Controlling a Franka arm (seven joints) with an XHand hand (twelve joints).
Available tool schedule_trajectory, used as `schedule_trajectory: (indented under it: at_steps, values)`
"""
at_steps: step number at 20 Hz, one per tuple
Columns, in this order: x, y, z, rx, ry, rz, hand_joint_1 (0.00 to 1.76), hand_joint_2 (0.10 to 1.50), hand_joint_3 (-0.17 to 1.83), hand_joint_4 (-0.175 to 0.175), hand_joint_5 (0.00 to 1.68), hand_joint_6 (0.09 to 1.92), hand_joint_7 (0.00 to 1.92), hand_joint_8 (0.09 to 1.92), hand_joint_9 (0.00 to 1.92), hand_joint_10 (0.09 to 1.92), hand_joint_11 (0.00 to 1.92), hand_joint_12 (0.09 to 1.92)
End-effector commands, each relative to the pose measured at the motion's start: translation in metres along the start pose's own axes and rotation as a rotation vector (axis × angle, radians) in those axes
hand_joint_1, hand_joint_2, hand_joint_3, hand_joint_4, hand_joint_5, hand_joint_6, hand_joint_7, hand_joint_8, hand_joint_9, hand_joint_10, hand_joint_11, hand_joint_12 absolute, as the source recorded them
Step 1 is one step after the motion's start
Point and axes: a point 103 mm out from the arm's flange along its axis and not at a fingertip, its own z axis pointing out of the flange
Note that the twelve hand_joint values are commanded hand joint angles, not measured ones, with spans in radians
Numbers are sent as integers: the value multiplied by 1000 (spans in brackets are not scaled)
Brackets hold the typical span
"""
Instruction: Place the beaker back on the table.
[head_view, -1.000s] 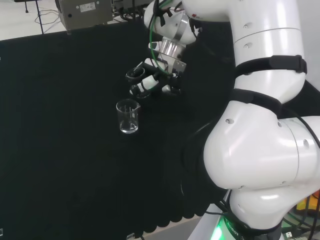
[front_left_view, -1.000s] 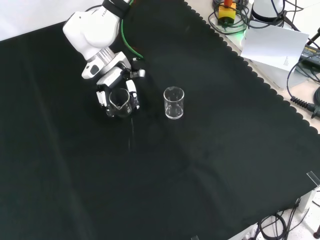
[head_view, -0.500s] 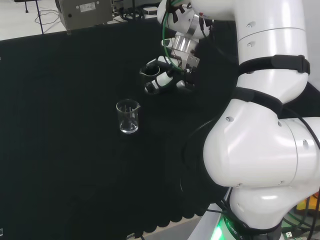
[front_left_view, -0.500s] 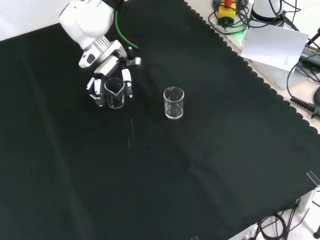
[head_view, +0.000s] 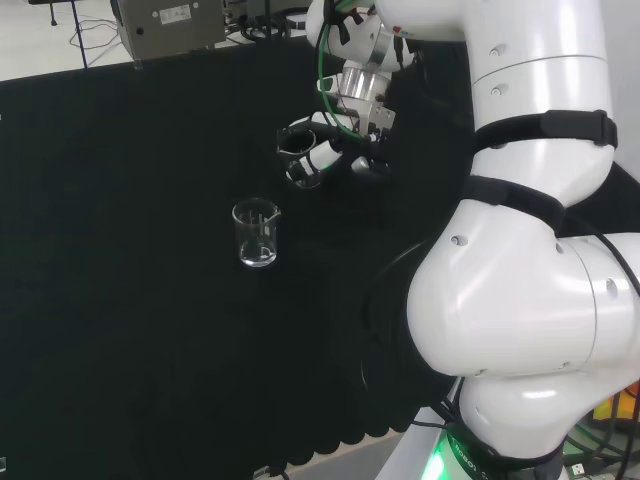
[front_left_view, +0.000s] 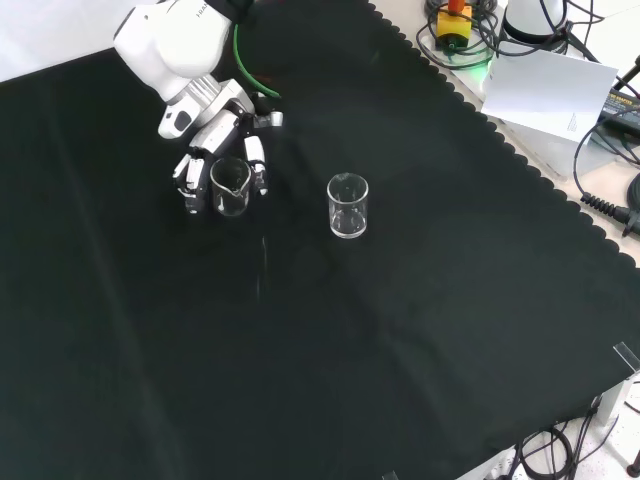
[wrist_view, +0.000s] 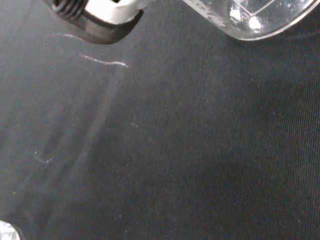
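- Head view: beaker (head_view: 298, 150) of clear glass stands between the hand's opened fingers, let go. The hand and its beaker are up and to the right of a second beaker (head_view: 256, 233), which stands alone and upright on the black cloth (head_view: 120, 300), near but apart.
- Front view: the hand (front_left_view: 215, 165) reaches down from the white arm link (front_left_view: 175, 45), fingers (front_left_view: 257, 163) open on both sides of the released beaker (front_left_view: 230, 187), which is about upright. It is left of the second beaker (front_left_view: 347, 205), with bare cloth (front_left_view: 400, 350) between them. Whether its base touches the cloth I cannot tell.
- Wrist view: the clear base of the released beaker (wrist_view: 255, 20) shows over the cloth (wrist_view: 175, 150), beside a black-and-white fingertip (wrist_view: 100, 17).
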Motion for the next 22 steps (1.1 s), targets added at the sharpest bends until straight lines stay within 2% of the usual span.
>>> schedule_trajectory:
  at_steps: [1, 5, 8, 12, 18, 21, 22]
  values:
    - [2, -4, -7, 10, -14, 35, 801, 787, -171, -29, 368, 87, 321, 87, 441, 87, 0, 1349]
    - [7, -10, -24, -41, -16, 43, 772, 777, -159, -40, 226, 87, 156, 87, 300, 87, 0, 1259]
    - [13, -15, -38, -55, -23, 43, 758, 770, -149, -40, 189, 87, 96, 87, 235, 87, 0, 1207]
    - [26, -31, -59, -103, -32, 45, 750, 766, -145, -40, 183, 87, 93, 87, 229, 87, 0, 1191]
    - [64, -70, -97, -169, -77, 74, 746, 764, -135, -41, 193, 87, 128, 87, 270, 87, 0, 1214]
    - [77, -94, -109, -188, -72, 96, 744, 766, -131, -42, 198, 87, 137, 87, 280, 87, 0, 1218]
    - [82, -101, -111, -198, -50, 103, 743, 766, -130, -43, 199, 87, 139, 87, 282, 87, 0, 1220]
